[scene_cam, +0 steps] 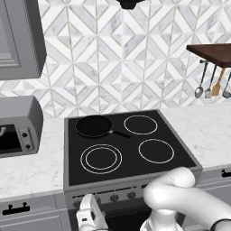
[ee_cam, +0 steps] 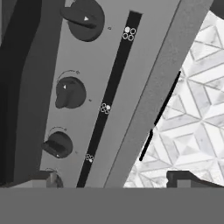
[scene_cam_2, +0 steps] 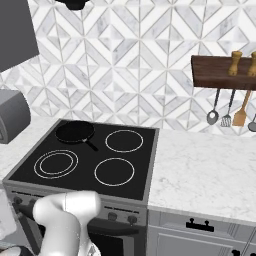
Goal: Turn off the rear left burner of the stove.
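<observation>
Your rear left burner [scene_cam: 94,126] sits at the far left of the stove [scene_cam: 180,153], under the black skillet [scene_cam_2: 75,132]. Near the front knobs [ee_cam: 70,92], your gripper [ee_cam: 116,179] is spread apart, grasping nothing. A toaster oven [scene_cam: 20,124] stands left.

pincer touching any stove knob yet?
Apart. In the hand view the pincer is open, fingertips at the bottom edge, while the nearest knob on the stove stands beyond them with panel between.
</observation>
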You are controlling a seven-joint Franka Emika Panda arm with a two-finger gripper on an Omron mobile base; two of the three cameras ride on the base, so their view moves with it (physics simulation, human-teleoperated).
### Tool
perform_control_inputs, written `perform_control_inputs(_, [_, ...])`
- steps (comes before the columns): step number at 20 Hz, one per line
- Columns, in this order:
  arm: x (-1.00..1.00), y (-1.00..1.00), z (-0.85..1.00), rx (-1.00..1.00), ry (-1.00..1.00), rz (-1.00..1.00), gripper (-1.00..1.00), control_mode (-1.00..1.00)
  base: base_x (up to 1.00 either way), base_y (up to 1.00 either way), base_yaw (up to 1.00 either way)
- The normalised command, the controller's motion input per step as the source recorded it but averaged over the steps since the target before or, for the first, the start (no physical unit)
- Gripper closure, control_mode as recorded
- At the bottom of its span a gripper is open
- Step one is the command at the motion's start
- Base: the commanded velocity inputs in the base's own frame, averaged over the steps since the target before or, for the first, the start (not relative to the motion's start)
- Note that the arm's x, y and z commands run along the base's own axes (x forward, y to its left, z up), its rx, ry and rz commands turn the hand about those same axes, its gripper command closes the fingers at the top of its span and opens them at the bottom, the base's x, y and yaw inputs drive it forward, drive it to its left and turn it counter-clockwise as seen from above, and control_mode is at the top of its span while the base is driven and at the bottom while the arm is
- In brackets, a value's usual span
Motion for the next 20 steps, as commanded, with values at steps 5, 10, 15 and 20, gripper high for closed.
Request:
perform_control_inputs(5, [0.01, 0.33, -0.31, -0.03, -0.28, 0.0, -1.0, -1.0, 0.0, 0.0, 0.0])
perform_control_inputs(10, [0.12, 0.32, -0.11, 0.1, -0.25, 0.0, -1.0, -1.0, 0.0, 0.0, 0.0])
perform_control_inputs(15, [0.01, 0.05, -0.09, 0.38, -0.18, 0.0, -1.0, -1.0, 0.0, 0.0, 0.0])
perform_control_inputs(20, [0.01, 0.0, -0.01, 0.45, -0.09, 0.01, -1.0, -1.0, 0.0, 0.0, 0.0])
